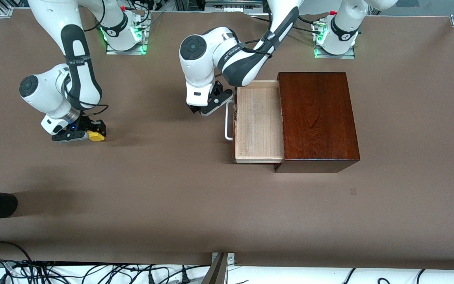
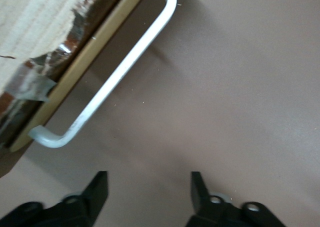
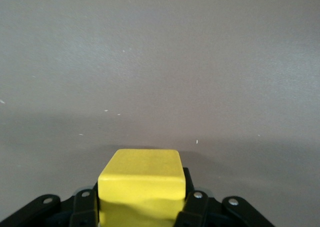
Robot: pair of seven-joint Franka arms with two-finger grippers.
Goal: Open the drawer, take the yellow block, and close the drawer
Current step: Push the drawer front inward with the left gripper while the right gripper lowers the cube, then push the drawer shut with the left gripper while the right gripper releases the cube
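Right end effector (image 1: 89, 135) clamps the small bright yellow block (image 1: 96, 136) over the counter; left end effector (image 2: 149, 193), fingers apart beside the pale-wood drawer's (image 1: 258, 118) white loop handle (image 1: 227, 122), should push squarely.

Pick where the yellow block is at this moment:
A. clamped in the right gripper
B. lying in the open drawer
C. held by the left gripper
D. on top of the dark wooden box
A: the yellow block sits between the fingers of the right gripper over bare table, while the drawer stands open and empty.
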